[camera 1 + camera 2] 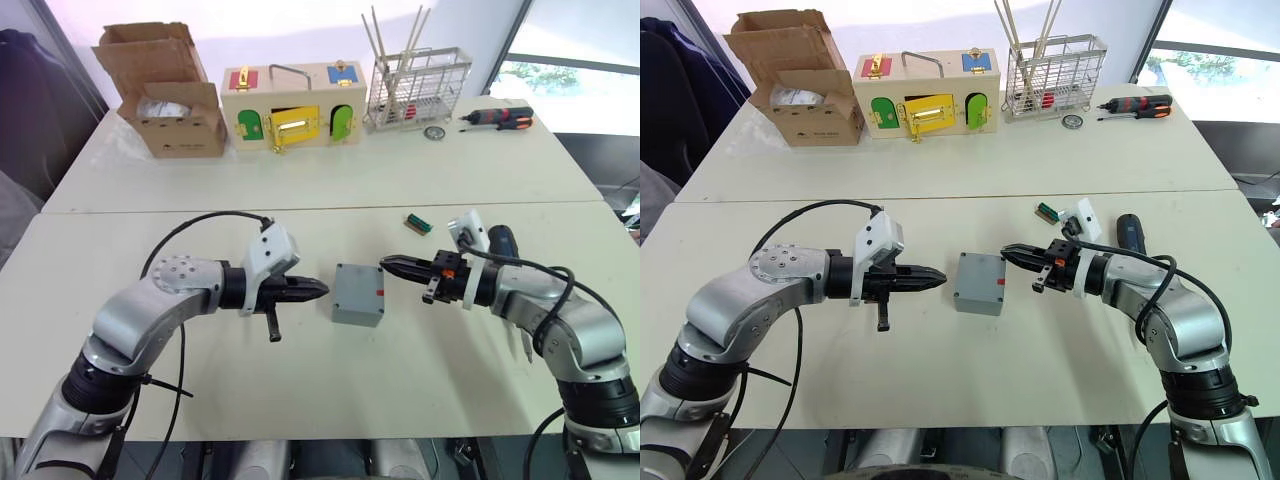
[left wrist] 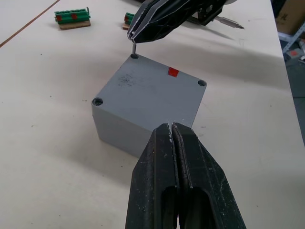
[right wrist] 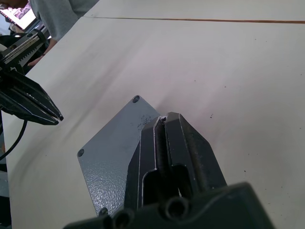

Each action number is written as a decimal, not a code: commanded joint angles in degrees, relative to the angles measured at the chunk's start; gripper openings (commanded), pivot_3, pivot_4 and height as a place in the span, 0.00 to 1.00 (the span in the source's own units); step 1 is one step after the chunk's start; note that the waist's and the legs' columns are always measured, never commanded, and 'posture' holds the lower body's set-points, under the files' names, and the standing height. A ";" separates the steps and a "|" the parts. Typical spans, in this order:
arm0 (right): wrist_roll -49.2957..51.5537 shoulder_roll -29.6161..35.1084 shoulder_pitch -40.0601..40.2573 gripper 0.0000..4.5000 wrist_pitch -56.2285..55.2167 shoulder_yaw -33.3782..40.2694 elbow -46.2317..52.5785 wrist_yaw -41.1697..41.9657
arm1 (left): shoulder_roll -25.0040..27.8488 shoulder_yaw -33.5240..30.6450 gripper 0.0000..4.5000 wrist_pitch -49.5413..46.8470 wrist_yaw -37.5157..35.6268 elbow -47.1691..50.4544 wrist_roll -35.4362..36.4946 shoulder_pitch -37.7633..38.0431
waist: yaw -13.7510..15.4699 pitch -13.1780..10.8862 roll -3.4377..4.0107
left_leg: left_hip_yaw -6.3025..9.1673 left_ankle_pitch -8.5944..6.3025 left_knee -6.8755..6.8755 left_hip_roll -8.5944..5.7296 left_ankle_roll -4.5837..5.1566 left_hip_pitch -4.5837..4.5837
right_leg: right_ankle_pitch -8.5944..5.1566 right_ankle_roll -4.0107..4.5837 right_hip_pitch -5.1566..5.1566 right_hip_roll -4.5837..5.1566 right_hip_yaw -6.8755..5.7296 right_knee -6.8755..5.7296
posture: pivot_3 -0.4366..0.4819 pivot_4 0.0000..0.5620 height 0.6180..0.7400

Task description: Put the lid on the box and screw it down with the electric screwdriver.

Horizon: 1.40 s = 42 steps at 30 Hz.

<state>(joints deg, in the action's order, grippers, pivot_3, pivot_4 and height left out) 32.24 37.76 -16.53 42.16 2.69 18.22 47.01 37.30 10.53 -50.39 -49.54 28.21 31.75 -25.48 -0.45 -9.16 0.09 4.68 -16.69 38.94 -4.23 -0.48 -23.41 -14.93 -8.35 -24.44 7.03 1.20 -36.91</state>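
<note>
The grey box (image 1: 358, 294) stands at the table's middle with the flat grey lid (image 2: 143, 88) lying on top of it, screw holes at the lid's corners and a small red mark near one edge. My right gripper (image 1: 385, 264) is shut on a small metal screw (image 2: 134, 48), held upright just above one corner hole. My left gripper (image 1: 322, 290) is shut and empty, its tips close to the box's left side. The black electric screwdriver (image 1: 1127, 232) lies on the table behind my right forearm.
Along the far side stand a cardboard box (image 1: 170, 90), a wooden latch box (image 1: 293, 105), a wire rack (image 1: 418, 88) and a red-and-black screwdriver (image 1: 500, 118). A small green terminal block (image 1: 419, 224) lies just behind the right gripper.
</note>
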 commanded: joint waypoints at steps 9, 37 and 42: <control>-1.40 0.79 0.57 0.02 -1.53 -0.98 -0.22 0.91 | 0.05 -0.08 0.00 0.98 0.32 1.21 -0.11 -0.64 | -0.01 0.00 0.00 | 0.00 0.00 0.00 0.00 0.00 0.00 | 0.00 0.00 0.00 0.00 0.00 0.00 | 0.48 0.27 0.92; 1.35 4.07 -3.86 1.00 1.47 7.46 -1.22 0.23 | -2.96 0.48 0.00 1.87 -0.05 0.04 0.86 -4.10 | 0.35 0.00 -0.01 | -0.01 0.00 0.04 -0.01 0.00 -0.01 | 0.00 0.00 0.01 0.00 0.00 0.02 | 0.48 0.27 0.92; 5.82 12.04 -11.98 1.00 8.40 16.73 -6.53 -0.20 | -5.42 2.89 0.00 3.53 -1.60 -0.32 0.39 -7.89 | 1.19 -0.01 -0.01 | -0.03 0.00 0.04 -0.01 0.00 -0.01 | 0.00 0.00 0.03 0.00 0.00 0.09 | 0.48 0.27 0.92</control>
<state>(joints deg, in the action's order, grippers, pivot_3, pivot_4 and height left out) 36.51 48.00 -26.84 49.55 15.81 12.60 46.98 32.20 12.90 -48.46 -50.37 27.12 32.18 -32.13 0.75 -9.17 0.08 4.63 -16.68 38.98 -4.23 -0.48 -23.42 -14.93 -8.35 -24.39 7.03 1.20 -36.77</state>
